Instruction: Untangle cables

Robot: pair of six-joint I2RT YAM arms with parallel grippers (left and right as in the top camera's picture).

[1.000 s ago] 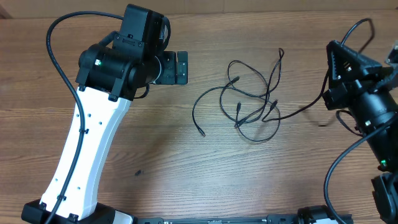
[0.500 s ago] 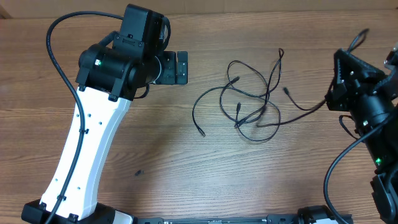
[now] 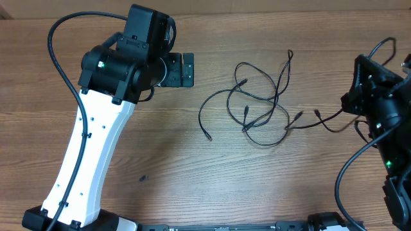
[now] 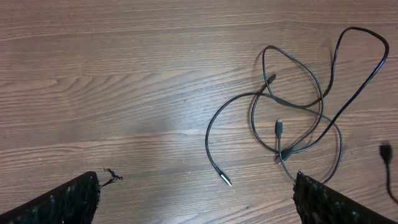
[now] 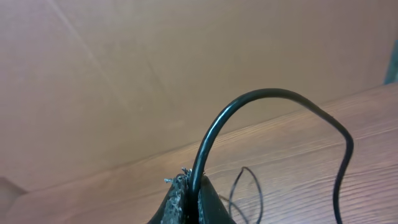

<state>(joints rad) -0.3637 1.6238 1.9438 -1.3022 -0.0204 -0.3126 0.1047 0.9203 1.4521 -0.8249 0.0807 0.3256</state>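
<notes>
Several thin black cables (image 3: 257,102) lie in a loose tangle on the wooden table, right of centre. One cable (image 3: 319,114) trails from the tangle toward my right gripper (image 3: 359,61), which is at the right edge. In the right wrist view that gripper (image 5: 194,190) is shut on this cable (image 5: 261,93), which arches up out of the fingers. My left gripper (image 3: 187,69) hovers wide open to the left of the tangle. From the left wrist, the gripper (image 4: 196,180) has bare table between its fingers, with the tangle (image 4: 298,124) ahead and right and a loose plug end (image 4: 225,180) nearby.
The white left arm (image 3: 90,147) stretches across the table's left side. Thick black robot wires (image 3: 54,51) (image 3: 343,173) loop over the left arm and beside the right arm. A small dark speck (image 3: 143,178) lies on the wood near the front.
My right gripper has moved right and down with the cable pinched in it. That cable's plug end has slid right, out of the tangle. The left arm has not moved.
</notes>
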